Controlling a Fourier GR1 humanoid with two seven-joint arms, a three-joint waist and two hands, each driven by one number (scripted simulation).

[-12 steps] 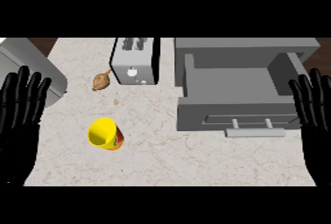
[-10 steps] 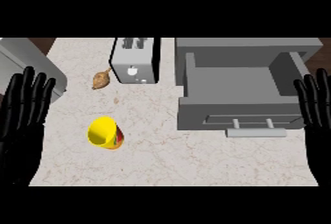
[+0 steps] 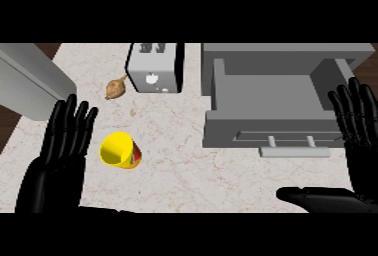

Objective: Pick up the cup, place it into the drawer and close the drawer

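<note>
Yellow cup: stands upright on the pale marbled tabletop, left of centre in the frame, with its open mouth turned up. A red and green pattern shows on its lower right side. Nothing holds it.

Left robot hand: at the left of the frame, open, fingers straight and pointing toward the top edge. The cup sits just beside its fingertips on the right, with a narrow strip of tabletop between them.

Right robot hand: at the right edge, open, fingers straight and pointing up, thumb extended to the left along the lower edge. It holds nothing and overlaps the right side of the drawer.

Grey drawer: in the upper right of the frame, pulled open, its interior visible. Its front panel carries a bar handle facing the lower edge. The cup is well apart from it, to the left.

Toaster: upper centre, just left of the drawer. A small brown food item lies to its lower left. A grey panel fills the upper left corner.
</note>
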